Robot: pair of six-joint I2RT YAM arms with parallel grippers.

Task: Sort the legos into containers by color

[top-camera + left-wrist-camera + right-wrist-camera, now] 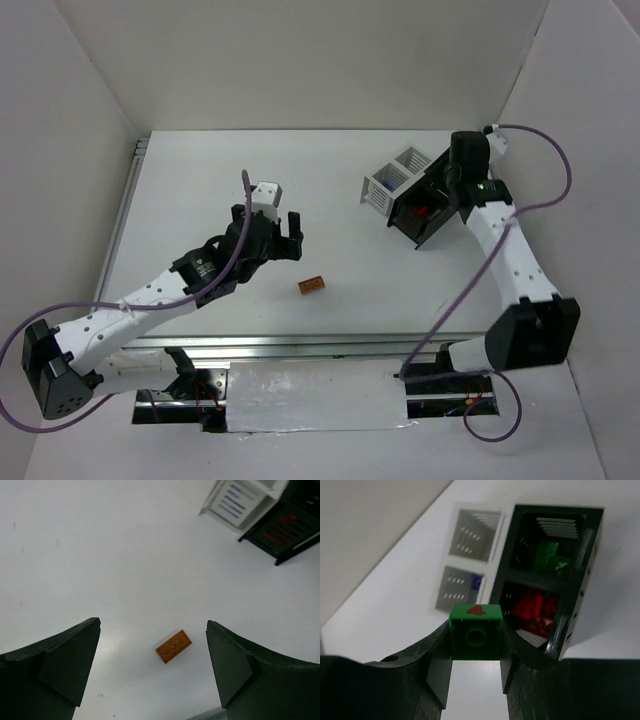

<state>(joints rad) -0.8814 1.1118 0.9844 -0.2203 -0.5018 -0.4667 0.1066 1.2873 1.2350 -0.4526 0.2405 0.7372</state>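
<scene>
— How far along is the sorting?
— Partly. At the right wrist view's upper right, the black slatted two-compartment box (592, 540) holds green bricks (551, 555) above and red bricks (535, 607) below.
— What's left?
— The right gripper (476, 655) clamps a green square plastic brick (475, 630) near that box. A small orange-brown plastic brick (174, 646) lies on the table at the left wrist view's bottom centre, under the left gripper (152, 625), whose jaws are wide apart.

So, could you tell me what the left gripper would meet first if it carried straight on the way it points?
Probably the bare table, well beyond the orange brick, lying on the table between the fingers of the open left gripper. Depth is unclear, so the exact spot is hard to tell.
</scene>
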